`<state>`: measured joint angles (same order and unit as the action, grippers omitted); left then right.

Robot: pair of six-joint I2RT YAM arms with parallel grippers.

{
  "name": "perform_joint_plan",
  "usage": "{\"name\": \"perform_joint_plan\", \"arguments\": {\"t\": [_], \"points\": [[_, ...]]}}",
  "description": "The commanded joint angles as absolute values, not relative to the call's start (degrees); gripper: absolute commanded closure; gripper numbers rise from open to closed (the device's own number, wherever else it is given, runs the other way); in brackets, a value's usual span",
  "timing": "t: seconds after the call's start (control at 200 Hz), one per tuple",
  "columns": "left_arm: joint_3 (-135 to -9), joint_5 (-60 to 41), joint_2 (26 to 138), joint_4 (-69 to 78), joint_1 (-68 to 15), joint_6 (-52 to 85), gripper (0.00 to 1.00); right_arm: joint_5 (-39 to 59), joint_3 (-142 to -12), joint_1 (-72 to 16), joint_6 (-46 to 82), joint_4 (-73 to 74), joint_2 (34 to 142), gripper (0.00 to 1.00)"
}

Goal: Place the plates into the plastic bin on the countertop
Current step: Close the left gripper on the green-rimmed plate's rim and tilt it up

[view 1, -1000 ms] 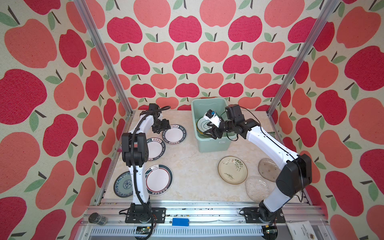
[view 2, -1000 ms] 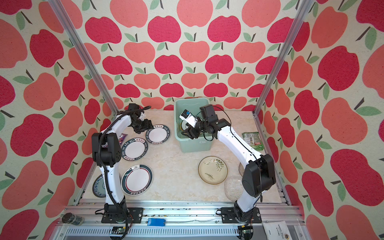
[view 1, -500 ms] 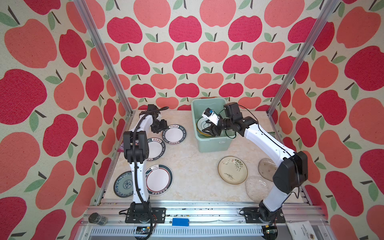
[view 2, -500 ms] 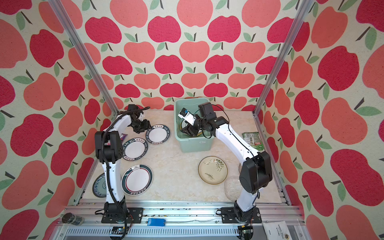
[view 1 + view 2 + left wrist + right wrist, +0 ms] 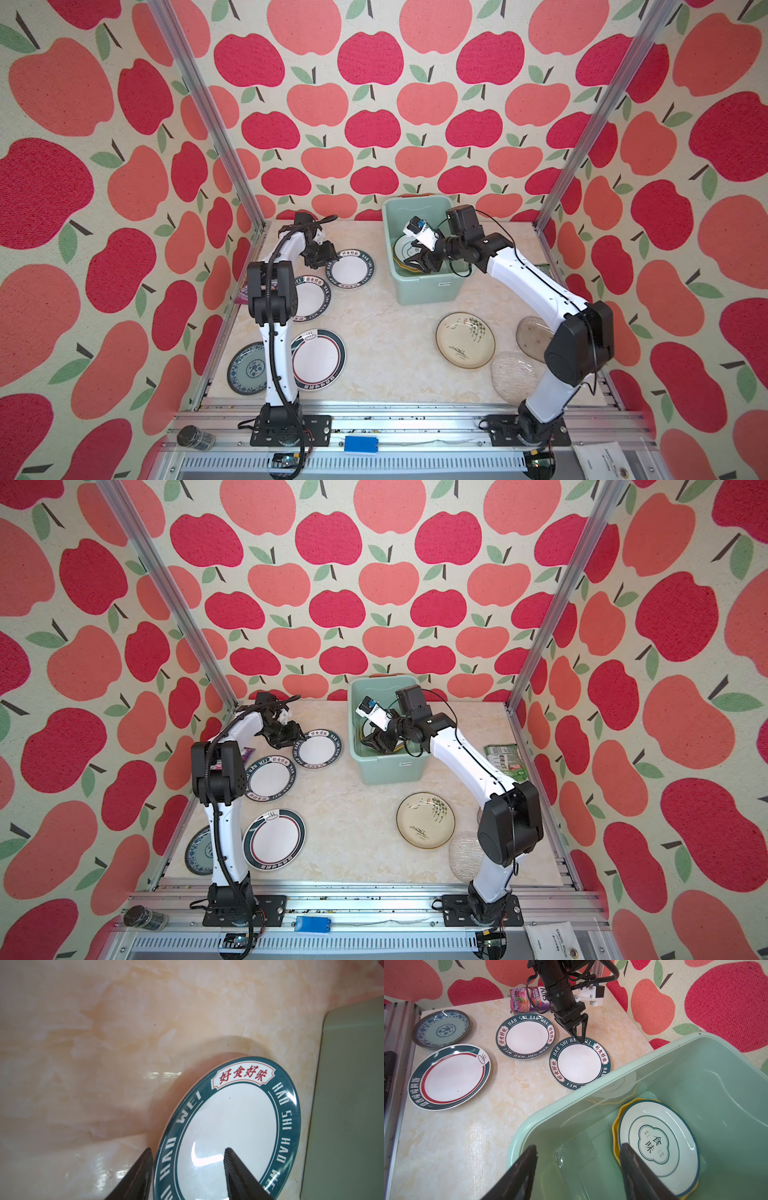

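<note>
Rim of lettered plate [image 5: 228, 1122] between spread left jaws; right jaws spread, empty, over bin [image 5: 695, 1059].

The marbled cream worktop [image 5: 382, 332] carries a mint bin [image 5: 428, 286] at the far middle. Just left of it lies a lettered plate [image 5: 353, 268]. A second lettered plate [image 5: 309, 297] sits nearer and further left, then a red-ringed plate [image 5: 320, 359] and, by the near left edge, a blue plate [image 5: 245, 370]. A purple packet [image 5: 527, 999] lies at the left edge. Near right are a cream plate [image 5: 465, 340], a glass plate [image 5: 513, 376] and a second glass plate [image 5: 532, 336] close behind. A green packet [image 5: 505, 762] lies at the right edge.
</note>
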<state>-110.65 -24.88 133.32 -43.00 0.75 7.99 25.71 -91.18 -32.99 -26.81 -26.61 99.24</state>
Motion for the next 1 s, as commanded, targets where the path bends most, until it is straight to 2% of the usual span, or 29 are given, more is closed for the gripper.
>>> {"name": "perform_joint_plan", "arguments": {"t": [0.0,0.265,0.62,0.855,0.995], "points": [[-109.10,-25.77,135.29,-43.05,0.89,8.26,0.43,25.57,-92.66,-33.55,-27.42,-27.07,99.14,0.33],[-107.55,-26.57,134.66,-42.04,0.93,8.91,0.46,24.72,-92.99,-34.13,-27.42,-27.25,99.32,0.34],[-104.55,-27.26,133.35,-40.15,0.47,9.88,0.71,23.31,-93.15,-34.89,-27.51,-27.82,99.32,0.33],[-101.86,-26.89,131.46,-37.58,0.35,11.75,0.84,21.95,-92.86,-35.56,-27.25,-28.03,98.92,0.33],[-100.56,-26.70,129.55,-36.32,0.34,12.91,0.87,20.52,-92.68,-36.05,-26.90,-28.17,98.53,0.33]]}}
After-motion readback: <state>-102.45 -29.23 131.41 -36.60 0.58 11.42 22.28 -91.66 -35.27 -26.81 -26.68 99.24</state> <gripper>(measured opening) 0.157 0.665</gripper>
